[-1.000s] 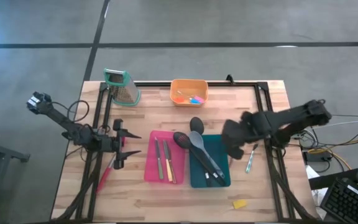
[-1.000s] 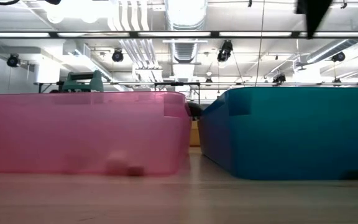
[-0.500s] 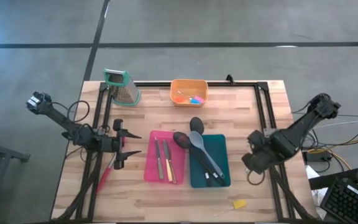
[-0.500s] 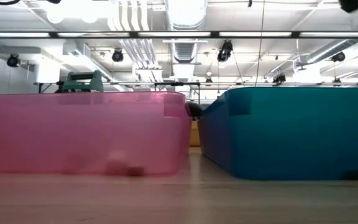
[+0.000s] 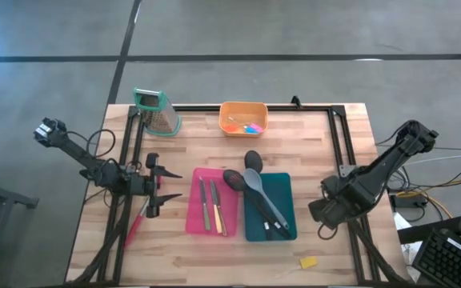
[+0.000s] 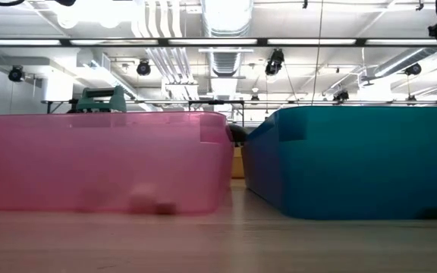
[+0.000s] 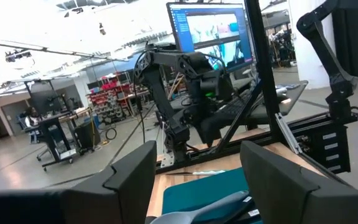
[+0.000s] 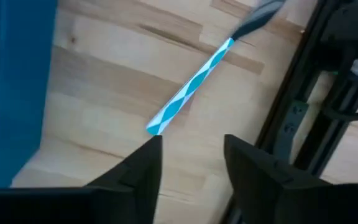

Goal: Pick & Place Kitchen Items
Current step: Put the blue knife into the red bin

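Under right tool (image 8: pixel 188 158), blue-striped knife (image 8: pixel 190 87), blade cropped

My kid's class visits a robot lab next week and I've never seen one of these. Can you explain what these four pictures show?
They show one moment from four cameras. The overhead one shows a wooden table with two dark robot arms. The left gripper waits open by the table's left edge. The right gripper hovers near the right edge, fingers apart, holding nothing. Its own wrist camera looks down at a knife with a blue-and-white striped handle lying on the wood. The table-level camera sees the sides of a pink bin and a teal bin. From above, the pink one holds slim knives, the teal one long spoons. An orange bowl, a box grater and a small yellow piece also sit there.
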### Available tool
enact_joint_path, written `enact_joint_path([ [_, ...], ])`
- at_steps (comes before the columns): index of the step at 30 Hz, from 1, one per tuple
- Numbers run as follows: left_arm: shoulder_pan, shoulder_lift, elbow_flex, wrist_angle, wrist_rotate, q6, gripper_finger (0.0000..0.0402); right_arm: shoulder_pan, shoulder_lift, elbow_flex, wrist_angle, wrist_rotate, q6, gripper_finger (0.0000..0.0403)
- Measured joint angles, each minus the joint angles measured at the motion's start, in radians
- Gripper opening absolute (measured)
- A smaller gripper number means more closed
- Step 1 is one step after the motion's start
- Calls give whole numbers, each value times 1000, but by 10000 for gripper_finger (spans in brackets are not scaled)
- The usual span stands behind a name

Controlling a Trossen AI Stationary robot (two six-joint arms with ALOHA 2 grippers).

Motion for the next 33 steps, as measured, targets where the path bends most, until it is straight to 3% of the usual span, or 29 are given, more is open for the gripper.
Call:
enact_joint_path([
  [6,0,0,0,0,0,-17,237,0,0,-78,84,-1,83,220],
  [13,0,0,0,0,0,-17,237,0,0,-190,231,-1,85,247],
  [25,0,0,0,0,0,-32,237,-57,-2,-437,544,-9,69,220],
  [33,0,3,0,-1,0,-33,237,-66,-2,-451,542,-19,13,178],
])
